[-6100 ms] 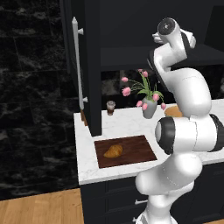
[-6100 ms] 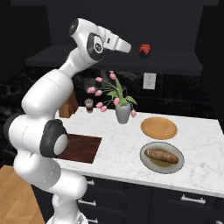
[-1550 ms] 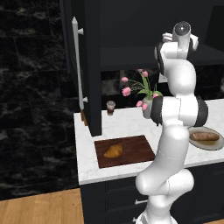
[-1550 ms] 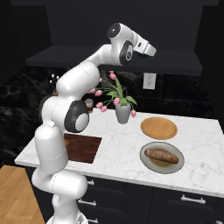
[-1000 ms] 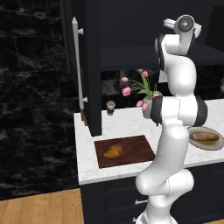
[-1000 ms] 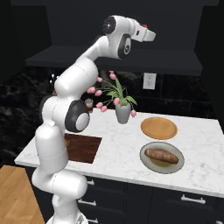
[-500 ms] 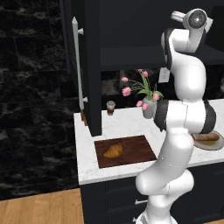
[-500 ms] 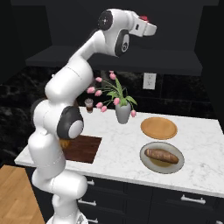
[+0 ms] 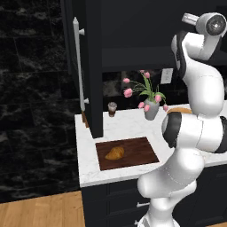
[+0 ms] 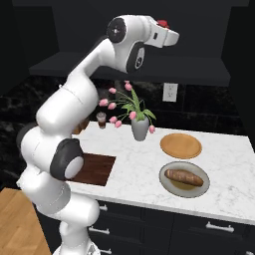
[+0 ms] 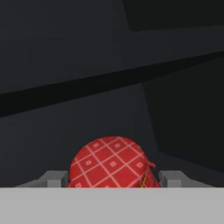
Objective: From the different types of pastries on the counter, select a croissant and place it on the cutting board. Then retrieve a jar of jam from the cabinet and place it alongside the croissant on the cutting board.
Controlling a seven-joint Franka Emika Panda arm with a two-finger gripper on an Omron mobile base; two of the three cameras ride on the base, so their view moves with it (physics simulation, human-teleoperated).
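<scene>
My gripper (image 11: 112,180) is raised high in front of the black cabinet (image 9: 133,31) and is shut on the jar of jam (image 11: 111,162). The jar's red checked lid sits between the two grey fingers (image 11: 54,178). From the right base view the jar of jam (image 10: 163,23) peeks out red above the white hand, well above the dark shelf (image 10: 199,74). The croissant (image 9: 115,153) lies on the left part of the dark reddish cutting board (image 9: 137,150), which sits on the white counter (image 10: 149,174).
The open cabinet door (image 9: 93,71) with its pale bar handle (image 9: 79,66) stands over the counter's left end. A vase of pink tulips (image 10: 140,127) and a brown cup (image 9: 112,108) stand behind the board. A plated long roll (image 10: 184,178) and a round tan plate (image 10: 181,145) lie to the right.
The hand has risen steadily in front of the cabinet, and the red jar has gone up with it, off the shelf. Nothing on the counter has moved.
</scene>
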